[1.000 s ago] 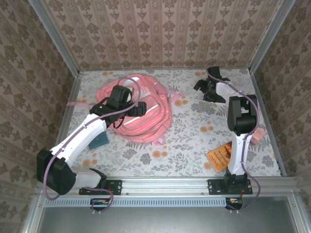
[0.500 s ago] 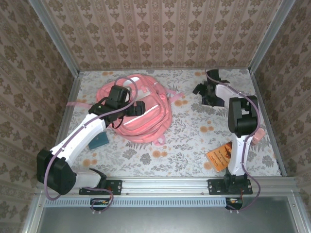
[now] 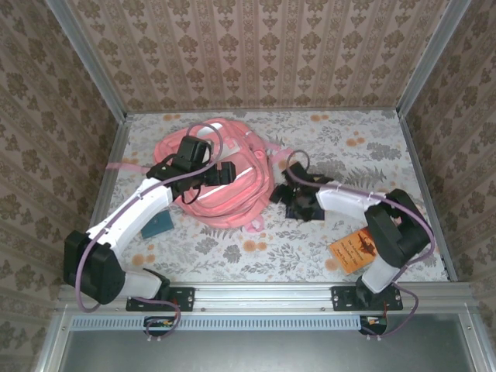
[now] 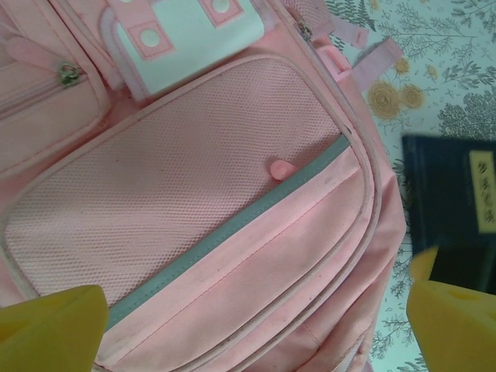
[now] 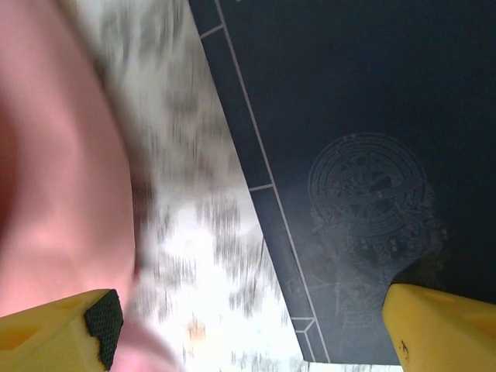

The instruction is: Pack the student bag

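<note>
2 arms reach over the floral table point(image 3: 341, 155) in the top view. The pink backpack point(image 3: 232, 198) lies toward the far left corner, with the left gripper point(image 3: 215, 172) hovering above it. The right gripper point(image 3: 297, 198) presses on a dark book point(image 3: 298, 211) and slides it along just beside the backpack's right side. An orange booklet point(image 3: 353, 249) lies near the near right corner.

Left wrist view: yellow fingers point(image 4: 50, 329) spread wide and empty above the backpack's mesh pocket.

Right wrist view: fingers point(image 5: 442, 329) parted, the right one pressing on the book's cover.
</note>
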